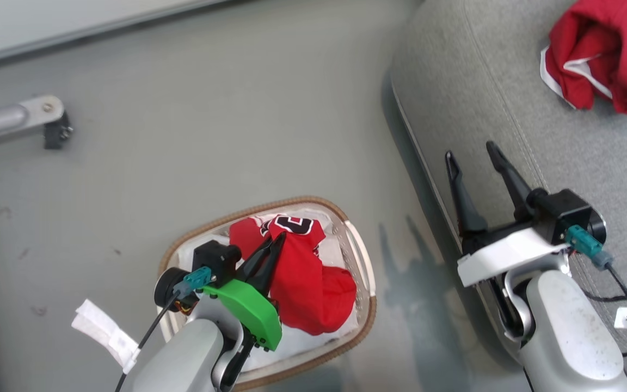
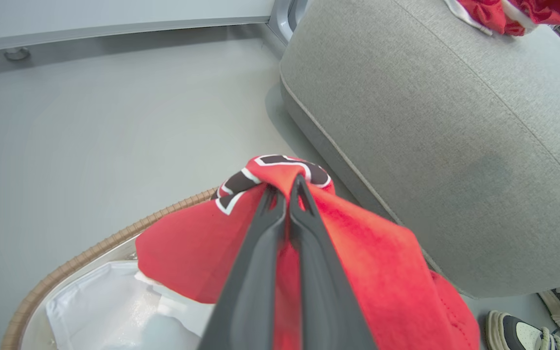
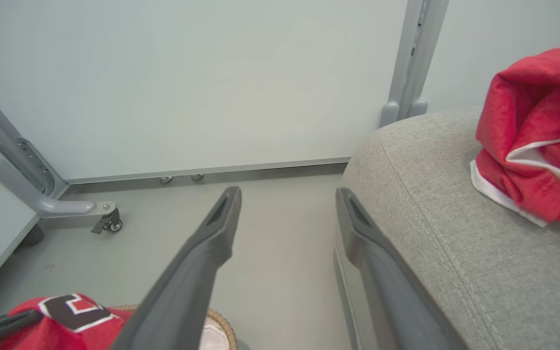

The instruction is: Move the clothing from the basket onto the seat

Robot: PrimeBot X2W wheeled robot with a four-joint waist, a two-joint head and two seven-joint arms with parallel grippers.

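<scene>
Head view, lift step I'd say: left gripper point(image 1: 277, 240) has its fingers pinching a red jersey point(image 1: 313, 294), bunched over the basket point(image 1: 372, 313) at 6 o'clock. Right gripper point(image 1: 470, 152) fingers are spread, empty. Next it needs raising clear, then carrying toward 2 o'clock onto the seat point(image 1: 509, 81), beside the other jersey point(image 1: 607, 54).

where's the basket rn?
Head view, lower middle: the basket sits on the floor left of the seat, under the left gripper shut on a red jersey.
</scene>
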